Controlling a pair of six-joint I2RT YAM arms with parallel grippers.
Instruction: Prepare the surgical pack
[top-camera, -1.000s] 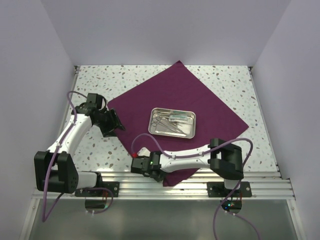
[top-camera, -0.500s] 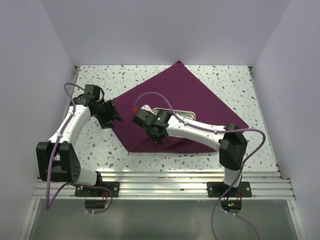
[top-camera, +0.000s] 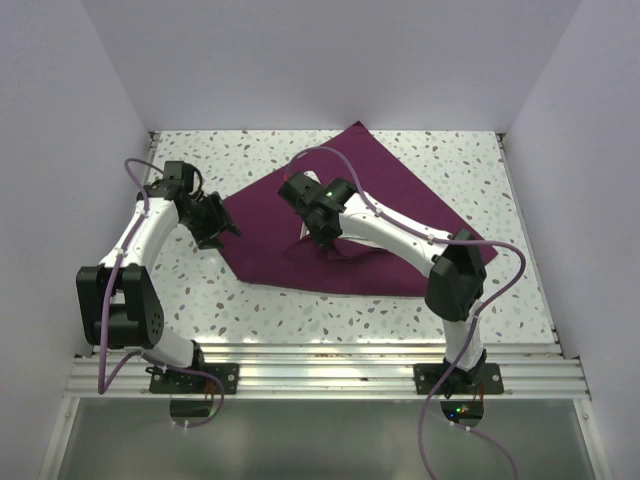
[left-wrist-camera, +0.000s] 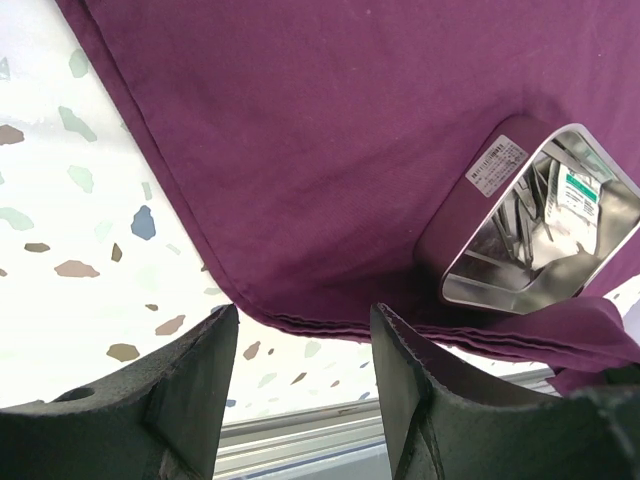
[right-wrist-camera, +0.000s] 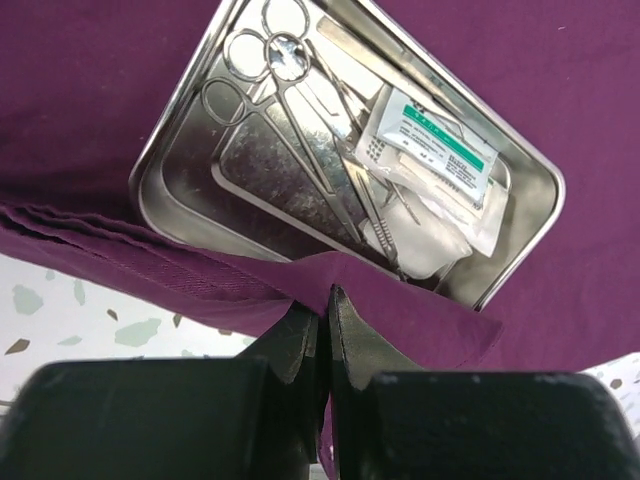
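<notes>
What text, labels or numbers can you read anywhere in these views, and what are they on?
Nothing can be read clearly.
The white sticker on the outer wall of the steel tray: lines of small print, too small to read.
The green-banded white packet inside the tray: printed text, too blurred to read.
The surgical pack: no print visible.

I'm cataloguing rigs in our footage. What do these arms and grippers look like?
The left arm and right arm have white shells, black joints and black bases. A purple cable loops along each. The left gripper and right gripper are black, with two matte fingers. A green light glows on the right wrist.
</notes>
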